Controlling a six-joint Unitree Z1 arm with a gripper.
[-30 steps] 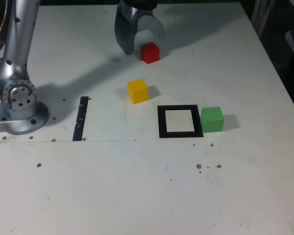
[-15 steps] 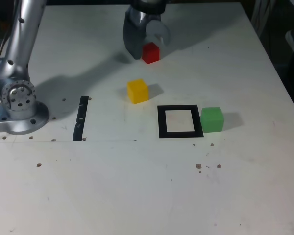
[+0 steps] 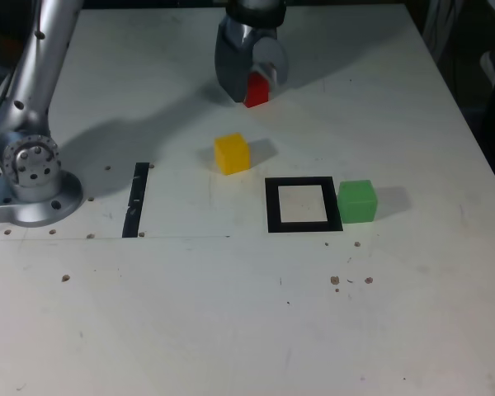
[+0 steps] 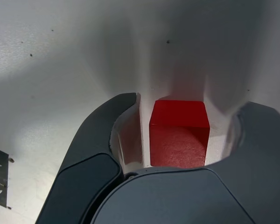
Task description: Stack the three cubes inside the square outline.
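The red cube [image 3: 256, 90] sits on the white table at the back, between the two fingers of my gripper [image 3: 252, 86]. In the wrist view the red cube [image 4: 179, 133] fills most of the space inside the gripper [image 4: 186, 105], with a thin gap still showing on one side, so the jaws are open around it. The yellow cube [image 3: 232, 153] stands alone nearer the middle. The green cube [image 3: 357, 200] rests against the outside of the square outline [image 3: 271, 206], on the exterior view's right of it. The outline's white centre holds nothing.
The arm's silver base [image 3: 33, 175] stands at the exterior view's left, its link rising over the table. A narrow black strip [image 3: 136, 199] lies beside it and shows in the wrist view as the strip [image 4: 1, 176]. Small dark specks dot the table's front.
The gripper has come down and shifted to the exterior view's right over the red cube, and its jaws have narrowed around it. The other cubes have not moved.
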